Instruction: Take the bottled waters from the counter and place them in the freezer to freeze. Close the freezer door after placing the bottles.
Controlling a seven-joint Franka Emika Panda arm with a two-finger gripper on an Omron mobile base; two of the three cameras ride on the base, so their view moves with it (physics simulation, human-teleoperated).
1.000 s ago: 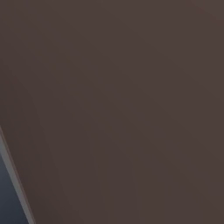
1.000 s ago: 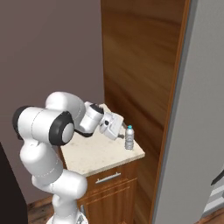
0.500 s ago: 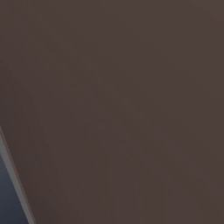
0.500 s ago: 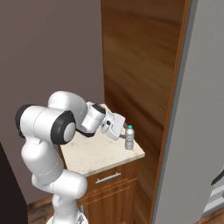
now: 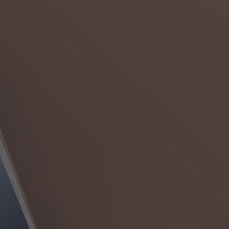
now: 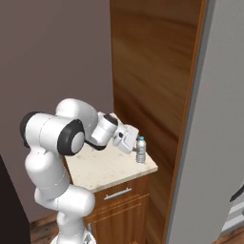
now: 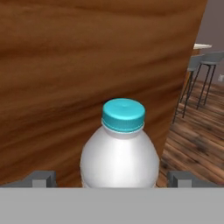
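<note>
A tall wooden panel [image 7: 87,65] with reddish-brown grain stands straight ahead of the hand, close to it. Past the panel's edge, off to the hand's right, a dark plank floor [image 7: 197,144] stretches away, and a bar stool [image 7: 199,83] with thin dark legs stands on it under a pale table edge [image 7: 202,46]. From the right base view, a plain grey-brown wall [image 6: 52,52] rises behind the hand and to its left, meeting the panel. The light is soft and even, without hard shadows.
</note>
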